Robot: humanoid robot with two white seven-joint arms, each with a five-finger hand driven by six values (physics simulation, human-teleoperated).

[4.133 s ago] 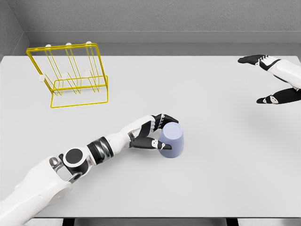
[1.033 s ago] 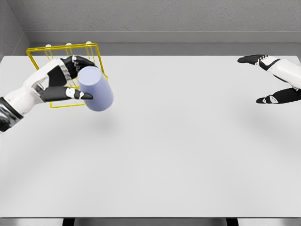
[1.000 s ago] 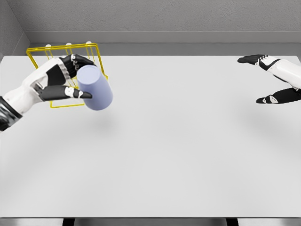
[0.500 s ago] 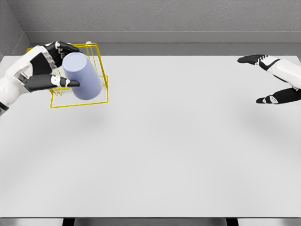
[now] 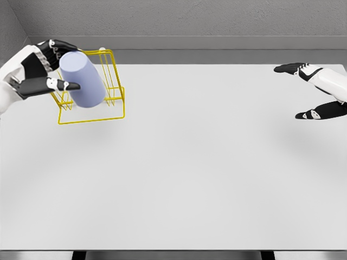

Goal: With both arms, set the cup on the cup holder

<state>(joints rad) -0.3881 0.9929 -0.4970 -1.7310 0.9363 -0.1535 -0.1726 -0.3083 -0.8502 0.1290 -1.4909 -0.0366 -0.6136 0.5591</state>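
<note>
One blue cup (image 5: 81,79) sits tilted in our left hand (image 5: 38,69), fingers wrapped around it, up in front of the yellow rack (image 5: 103,103) on the counter (image 5: 206,162). Our right hand (image 5: 317,92) hangs far off, fingers spread apart, holding nothing.

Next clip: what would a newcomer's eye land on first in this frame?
First the lavender cup at upper left, tilted and gripped by the left robot hand in front of the yellow wire holder. Then the wide bare white table. Last, the right robot hand at the far right edge, fingers spread, holding nothing.
</note>
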